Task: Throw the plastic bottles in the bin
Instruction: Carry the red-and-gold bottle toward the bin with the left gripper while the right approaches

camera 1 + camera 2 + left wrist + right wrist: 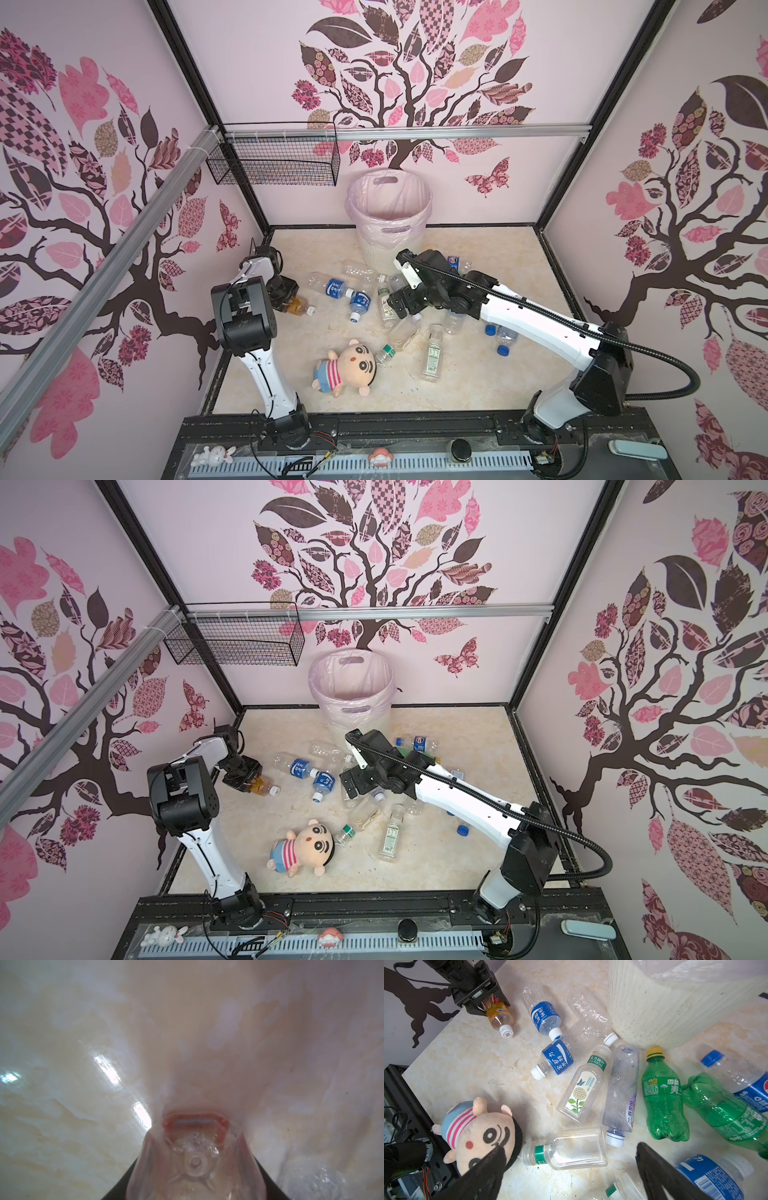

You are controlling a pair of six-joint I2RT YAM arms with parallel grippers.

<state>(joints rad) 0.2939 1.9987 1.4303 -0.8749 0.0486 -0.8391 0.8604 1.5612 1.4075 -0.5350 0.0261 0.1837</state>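
The bin (376, 254) is cream-white and ribbed with a pale pink bag (388, 195), the worktop (478, 374) marbled beige, the wire basket (274, 166) black, most plastic bottles (545, 1014) clear with blue or green-white labels, one green bottle (662, 1101) yellow-capped, one amber bottle (500, 1018) white-capped, and the doll (349, 368) wears pink-white stripes.

Legible labels were 东方树叶 on square clear bottle (581, 1093), 雪碧 on green bottle (662, 1105), Sprite on second green bottle (724, 1113), 百岁山 on tall clear bottle (623, 1088).

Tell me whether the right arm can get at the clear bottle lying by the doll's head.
Probably yes. The right gripper hangs open well above the clear bottle, which lies flat with nothing on it; only the doll's head crowds its cap end.
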